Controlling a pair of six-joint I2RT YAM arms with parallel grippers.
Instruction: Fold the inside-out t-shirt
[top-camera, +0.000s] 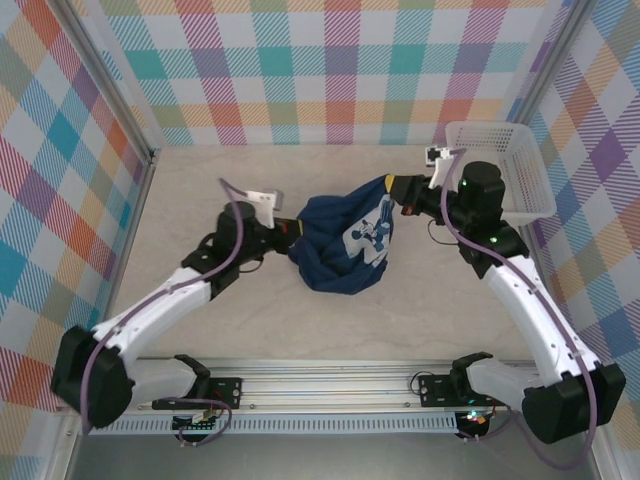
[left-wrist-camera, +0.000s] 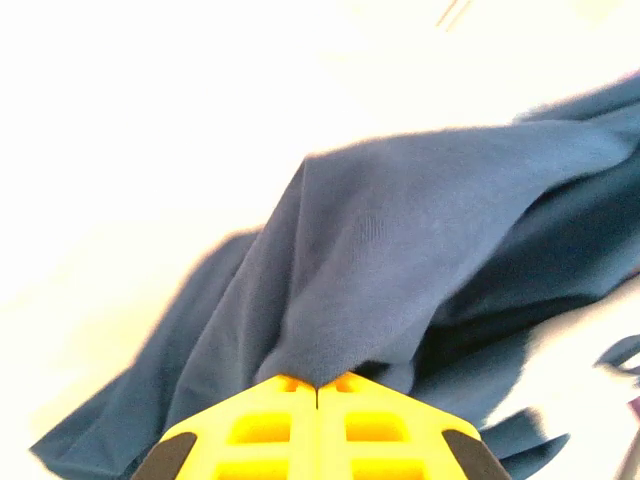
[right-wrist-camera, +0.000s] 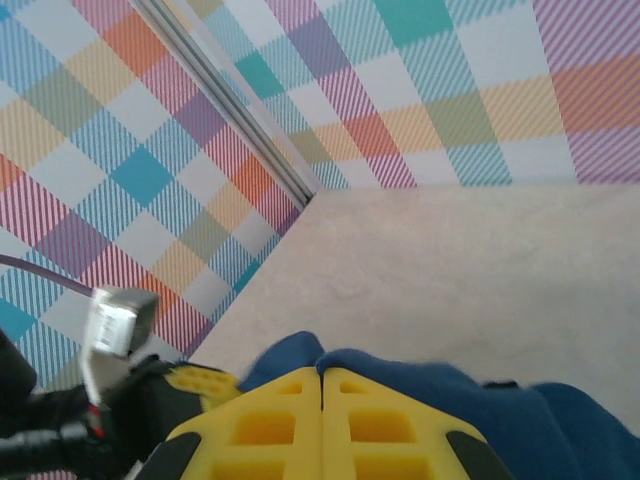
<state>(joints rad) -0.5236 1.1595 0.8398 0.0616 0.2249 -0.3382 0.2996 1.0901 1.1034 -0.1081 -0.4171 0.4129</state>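
The inside-out t-shirt (top-camera: 340, 250) is a dark navy bundle with a pale cartoon print, bunched at the middle of the table. My left gripper (top-camera: 291, 232) is at its left edge, shut on a pinch of navy cloth (left-wrist-camera: 400, 240); the yellow fingertips (left-wrist-camera: 285, 400) meet with fabric rising from between them. At the shirt's upper right corner my right gripper (top-camera: 397, 190) is also shut on the shirt. In the right wrist view its yellow fingers (right-wrist-camera: 270, 420) are pressed together over a blue fold (right-wrist-camera: 560, 425). The shirt hangs stretched between both grips.
A white plastic basket (top-camera: 520, 190) stands at the back right, just behind the right arm. Checkered walls close in the beige table (top-camera: 250, 320) on three sides. A metal rail (top-camera: 330, 398) runs along the near edge.
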